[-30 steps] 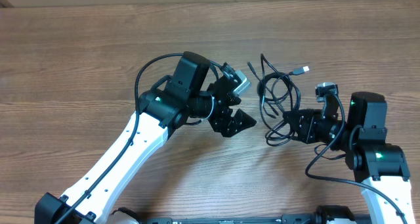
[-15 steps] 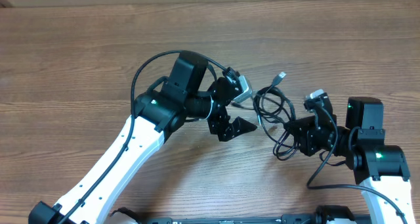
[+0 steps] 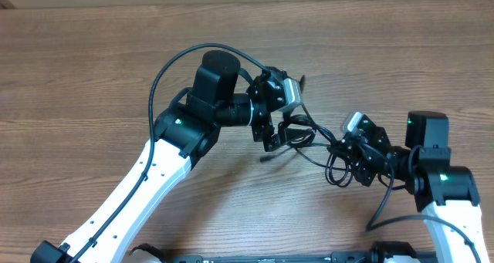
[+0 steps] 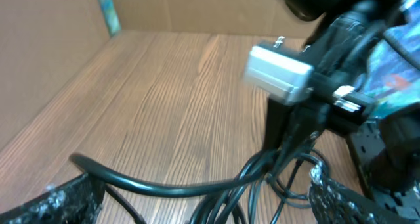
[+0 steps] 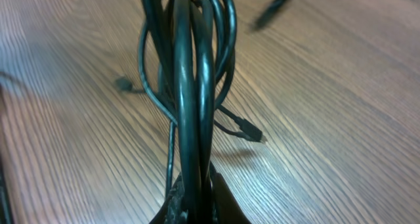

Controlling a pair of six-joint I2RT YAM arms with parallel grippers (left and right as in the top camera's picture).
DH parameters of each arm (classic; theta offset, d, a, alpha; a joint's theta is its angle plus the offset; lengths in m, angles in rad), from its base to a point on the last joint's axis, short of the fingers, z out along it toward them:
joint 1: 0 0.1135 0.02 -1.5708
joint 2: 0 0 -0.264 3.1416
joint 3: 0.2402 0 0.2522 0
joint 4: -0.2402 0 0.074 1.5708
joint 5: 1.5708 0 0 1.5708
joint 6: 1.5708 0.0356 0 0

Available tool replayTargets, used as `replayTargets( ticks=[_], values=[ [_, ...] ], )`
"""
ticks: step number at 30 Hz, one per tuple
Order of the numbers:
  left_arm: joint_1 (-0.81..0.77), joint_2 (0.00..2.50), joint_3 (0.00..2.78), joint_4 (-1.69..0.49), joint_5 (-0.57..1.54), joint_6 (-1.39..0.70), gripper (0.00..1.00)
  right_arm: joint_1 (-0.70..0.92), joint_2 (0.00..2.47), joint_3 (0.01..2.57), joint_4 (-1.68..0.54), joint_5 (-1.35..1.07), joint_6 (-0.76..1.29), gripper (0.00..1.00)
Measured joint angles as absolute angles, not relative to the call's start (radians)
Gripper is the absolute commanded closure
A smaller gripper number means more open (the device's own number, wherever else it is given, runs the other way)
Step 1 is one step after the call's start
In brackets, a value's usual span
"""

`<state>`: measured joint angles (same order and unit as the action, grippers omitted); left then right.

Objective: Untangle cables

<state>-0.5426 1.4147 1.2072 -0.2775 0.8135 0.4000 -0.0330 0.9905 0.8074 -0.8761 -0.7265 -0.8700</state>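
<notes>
I'm clamping the cables [image 5: 189,86] in my right gripper [image 5: 190,201], and they're running out ahead of its fingertips. My left gripper [image 4: 203,198] is gaping wide, strands crossing between its fingers.

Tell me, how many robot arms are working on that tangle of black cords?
2. The left arm reaches in from the picture's lower left, the right arm from the lower right; both meet at the cables right of centre. None seems hidden.
</notes>
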Motion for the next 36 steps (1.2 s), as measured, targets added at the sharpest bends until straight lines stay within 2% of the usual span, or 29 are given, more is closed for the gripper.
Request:
replayTargets(
  ticks=[1, 5, 6, 7, 9, 11, 16, 21, 36],
  values=[
    [-0.543, 1.414, 1.207, -0.277, 0.830, 0.400, 0.03, -0.033, 1.005, 0.807, -0.876, -0.715, -0.882, 0.96],
    [-0.543, 1.392, 1.207, -0.285, 0.958, 0.402, 0.17, -0.033, 1.093, 0.807, -0.862, -0.652, -0.913, 0.95],
    [-0.543, 1.381, 1.207, -0.292, 0.986, 0.401, 0.23, -0.033, 1.111, 0.807, -0.849, -0.644, -0.912, 0.95],
    [-0.543, 1.375, 1.207, -0.295, 1.000, 0.400, 0.33, -0.033, 1.131, 0.807, -0.836, -0.635, -0.908, 0.95],
    [-0.541, 1.357, 1.207, -0.299, 1.026, 0.402, 0.43, -0.033, 1.150, 0.807, -0.830, -0.623, -0.902, 0.95],
    [-0.533, 1.350, 1.207, -0.300, 1.028, 0.393, 0.42, -0.033, 1.155, 0.807, -0.830, -0.616, -0.897, 0.96],
    [-0.474, 1.348, 1.207, -0.316, 1.006, 0.341, 0.25, -0.033, 1.155, 0.807, -0.829, -0.611, -0.891, 0.96],
    [-0.463, 1.348, 1.207, -0.363, 0.995, 0.329, 0.20, -0.033, 1.155, 0.807, -0.831, -0.694, -0.920, 0.96],
    [-0.491, 1.394, 1.207, -0.485, 0.891, 0.427, 0.15, -0.033, 1.091, 0.807, -0.898, -1.122, -1.197, 0.96]
  ],
)
